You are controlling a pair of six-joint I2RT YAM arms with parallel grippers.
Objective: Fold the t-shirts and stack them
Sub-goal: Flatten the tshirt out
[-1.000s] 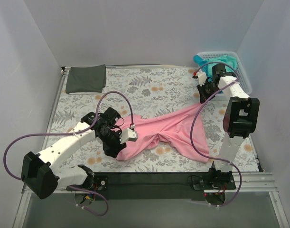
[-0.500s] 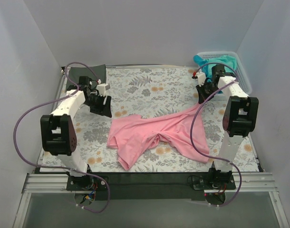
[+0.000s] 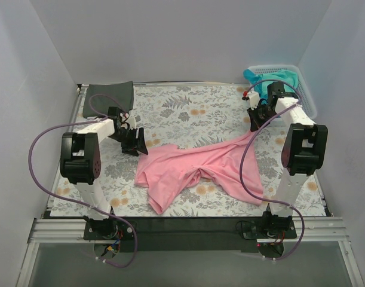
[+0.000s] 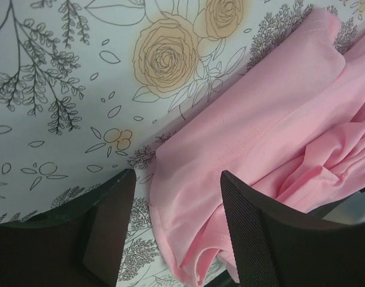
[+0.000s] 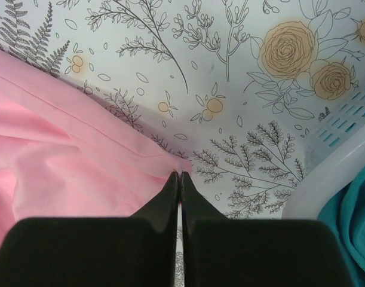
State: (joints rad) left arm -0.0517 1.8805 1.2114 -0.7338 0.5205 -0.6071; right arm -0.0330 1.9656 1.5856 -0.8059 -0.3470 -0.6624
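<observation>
The light pink t-shirt (image 3: pixel 197 167) lies crumpled across the middle of the floral cloth. My left gripper (image 3: pixel 138 145) is open at its far-left corner; in the left wrist view the pink hem (image 4: pixel 188 239) lies between the two spread fingers (image 4: pixel 254 227). My right gripper (image 3: pixel 254 124) is shut on the shirt's far-right corner, pinched at the fingertips (image 5: pixel 178 174) just above the cloth. The dark charcoal t-shirt (image 3: pixel 109 98) lies folded at the far left. The teal t-shirt (image 3: pixel 273 79) sits bunched in the white basket (image 3: pixel 307 95).
The floral tablecloth (image 3: pixel 194 110) covers the table. The basket stands at the far right corner, close behind my right arm; its rim shows in the right wrist view (image 5: pixel 343 155). Grey walls enclose three sides.
My left arm swung from the shirt's near-left part up to the far left, then came down to the shirt's far-left corner. The shirt's left part spread flatter. The right gripper held still.
</observation>
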